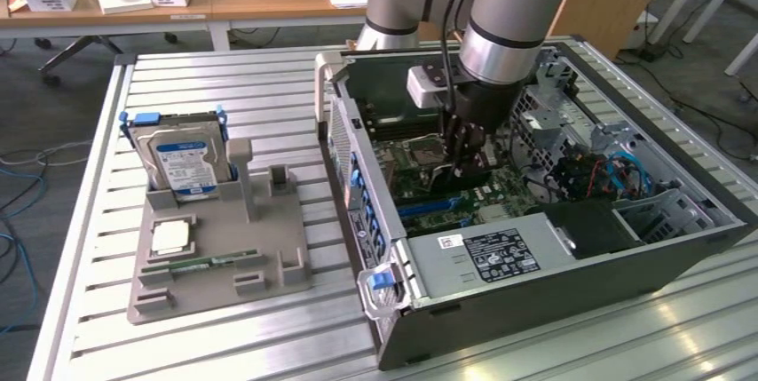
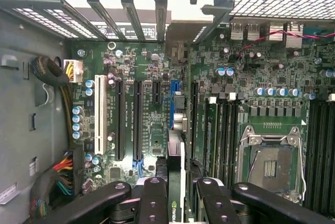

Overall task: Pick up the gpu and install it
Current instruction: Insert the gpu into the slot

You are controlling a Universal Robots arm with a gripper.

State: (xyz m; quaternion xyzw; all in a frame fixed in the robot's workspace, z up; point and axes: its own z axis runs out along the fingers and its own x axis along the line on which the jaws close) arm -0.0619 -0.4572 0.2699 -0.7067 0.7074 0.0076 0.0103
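My gripper (image 1: 464,157) reaches down into the open computer case (image 1: 663,248), over the green motherboard (image 1: 445,187). In the wrist view the gripper (image 2: 177,177) is shut on the gpu (image 2: 176,150), a thin card seen edge-on between the black fingers (image 2: 154,198), with a logo on its edge. The card hangs upright just above the board, in line with the blue slot (image 2: 171,101) and between two long black slots. I cannot tell whether its lower edge touches the slot.
The CPU socket (image 2: 269,166) and memory slots lie beside the card. In the exterior view a power supply (image 1: 492,252) lies along the case's near side, and a drive cage and cables are at its right end. Outside the case, a grey holder (image 1: 219,265) carries a hard drive (image 1: 177,163), a chip (image 1: 169,237) and a memory stick (image 1: 201,263).
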